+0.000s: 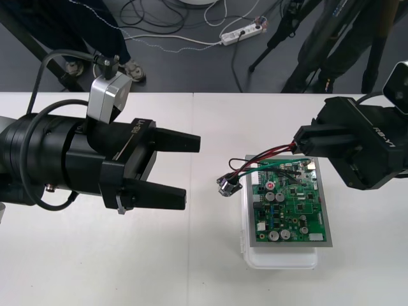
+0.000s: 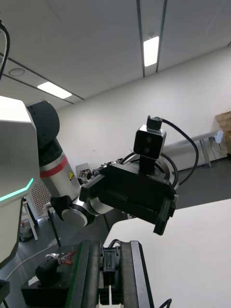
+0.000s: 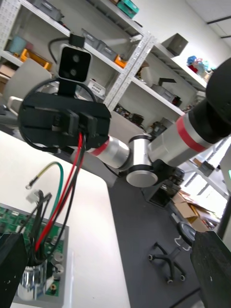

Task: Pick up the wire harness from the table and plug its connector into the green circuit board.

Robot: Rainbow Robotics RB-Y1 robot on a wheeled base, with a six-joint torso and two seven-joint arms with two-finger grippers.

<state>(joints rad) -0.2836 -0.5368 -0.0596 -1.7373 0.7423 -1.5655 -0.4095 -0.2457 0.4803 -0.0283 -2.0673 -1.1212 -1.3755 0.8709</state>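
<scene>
1. Wire harness [image 1: 242, 169] hangs in the air. The right pincer [image 1: 298, 145] is clenched on its red and black wires high above the green circuit board [image 1: 293, 204]. We cannot tell whether the plug sits inside that grip.
2. Left pincer [image 1: 192, 171] is released, jaws wide, and hovers over the table [image 1: 127, 268]. It faces the right pincer and holds nothing.
3. Long axis: the wires run from the right pincer's fingertips down and away toward the left pincer. They end in the round metal socket [image 1: 227, 185].
4. The socket is the end leading toward the left pincer, near its fingertips but apart from them. It lies just off the board edge on that side. We cannot tell whether it touches the table.
5. A green lead [image 3: 53, 166] loops out from the bundle below the right pincer, over the board.
6. Risk, slip: the grip is on thin wires, not a rigid body. In our judgement the hanging socket's weight could drag them through the fingers.
7. Risk, snag: the loose green lead could catch on board components if the right pincer shifts sideways low down.
8. Risk, bad handover: if the left pincer closes short, it may pinch wires instead of the socket. That would swing the harness and twist the plug end out of line.
9. Risk, contact: the two pincers face each other closely. A low approach could knock the board on its white base [image 1: 284, 258].
</scene>
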